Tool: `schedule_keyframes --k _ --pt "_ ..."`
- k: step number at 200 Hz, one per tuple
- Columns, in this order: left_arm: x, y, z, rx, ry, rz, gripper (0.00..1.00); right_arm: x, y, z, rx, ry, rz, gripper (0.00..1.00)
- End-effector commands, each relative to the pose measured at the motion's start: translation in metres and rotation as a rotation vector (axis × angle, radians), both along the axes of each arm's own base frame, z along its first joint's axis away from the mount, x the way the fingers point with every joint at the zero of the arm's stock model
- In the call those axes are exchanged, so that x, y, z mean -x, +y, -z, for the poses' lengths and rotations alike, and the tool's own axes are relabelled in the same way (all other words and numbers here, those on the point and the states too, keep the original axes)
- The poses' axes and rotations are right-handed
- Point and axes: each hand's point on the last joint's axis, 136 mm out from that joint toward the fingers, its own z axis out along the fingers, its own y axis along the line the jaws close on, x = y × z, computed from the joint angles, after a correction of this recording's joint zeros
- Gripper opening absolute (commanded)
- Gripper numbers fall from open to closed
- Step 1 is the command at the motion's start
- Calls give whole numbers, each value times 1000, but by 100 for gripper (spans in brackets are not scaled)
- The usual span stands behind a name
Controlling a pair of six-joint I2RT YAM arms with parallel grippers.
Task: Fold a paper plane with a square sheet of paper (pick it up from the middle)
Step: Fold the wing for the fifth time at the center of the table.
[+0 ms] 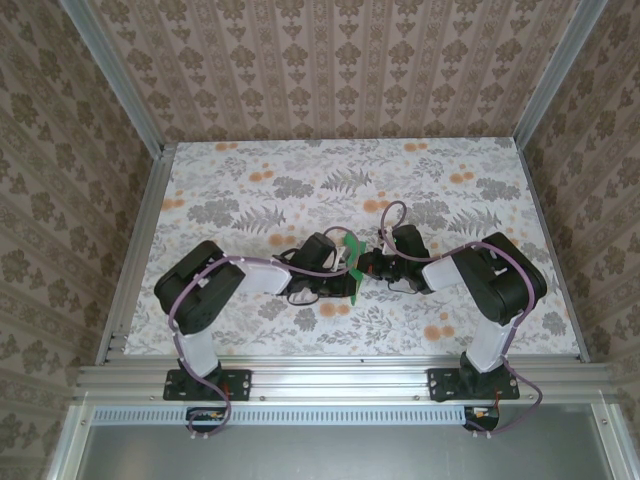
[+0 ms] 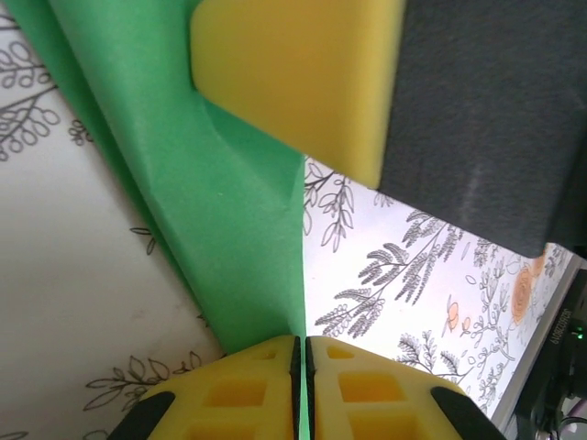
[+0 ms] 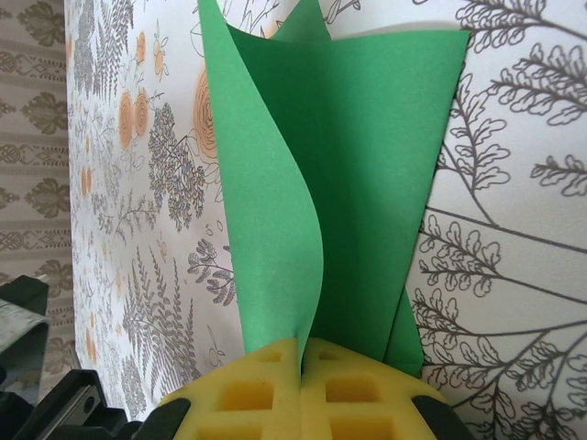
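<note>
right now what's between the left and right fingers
The folded green paper. The top view shows it standing upright between them, and each wrist view shows it pinched, in the closed left fingers and the closed right fingers.

Lab test cell — aluminium frame [image 1: 340, 378], wallpapered walls [image 1: 340, 70]

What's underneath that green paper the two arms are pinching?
The floral table lies under the green paper, which the left gripper and right gripper pinch. The patch directly below is covered, so anything there is hidden.
</note>
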Motion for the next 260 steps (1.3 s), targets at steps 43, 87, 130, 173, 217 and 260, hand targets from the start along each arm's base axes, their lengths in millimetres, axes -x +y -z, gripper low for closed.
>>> schedule_keyframes --k 43,87,130,173,217,260 --pt "10 6 22 -117 22 34 12 21 -57 75 286 177 147 0" --pt "13 13 26 -172 8 47 9 13 -53 48 254 135 147 13" --pt "14 13 27 -174 1 55 9 8 -61 4 291 64 167 22" --pt "14 8 25 -165 -4 65 8 11 -58 -19 287 23 144 18" --pt "14 8 26 -167 -2 63 7 19 -29 -37 235 -15 59 4" --pt "14 7 26 -164 -1 60 5 21 -9 -38 193 -29 14 0"
